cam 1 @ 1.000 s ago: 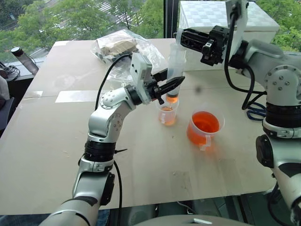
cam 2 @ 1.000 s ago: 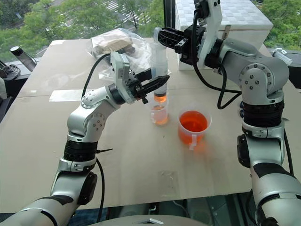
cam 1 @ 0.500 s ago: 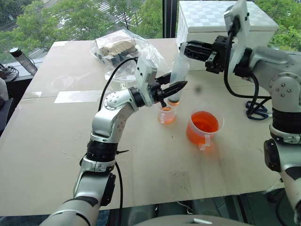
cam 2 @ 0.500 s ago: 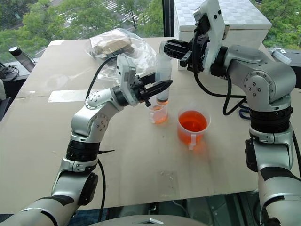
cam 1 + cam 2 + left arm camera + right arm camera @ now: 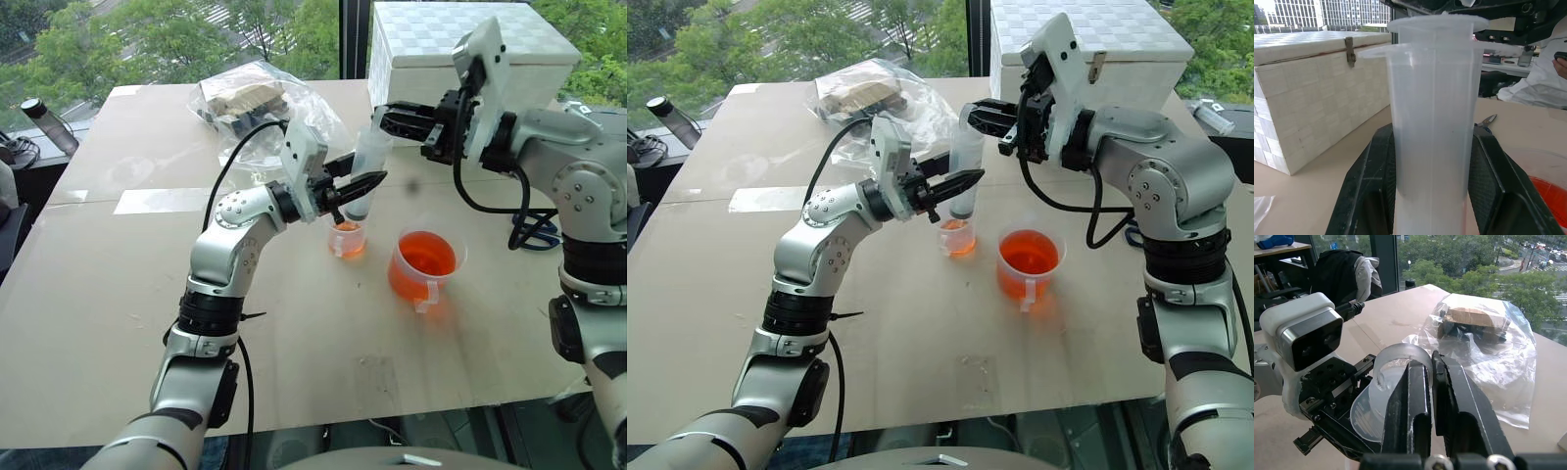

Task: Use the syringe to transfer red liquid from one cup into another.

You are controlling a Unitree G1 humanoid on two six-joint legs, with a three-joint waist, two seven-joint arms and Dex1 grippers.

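Upright, syringe [image 5: 366,166] between left claw [image 5: 364,183] fingers.

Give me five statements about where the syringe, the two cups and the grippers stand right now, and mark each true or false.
1. The left gripper is shut on the syringe barrel. True.
2. The syringe lies flat on the table. False: it stands over the small cup.
3. The wide beaker holds red liquid. True.
4. The small cup is empty. False: it holds some orange-red liquid.
5. The right gripper sits at the syringe's top. True.
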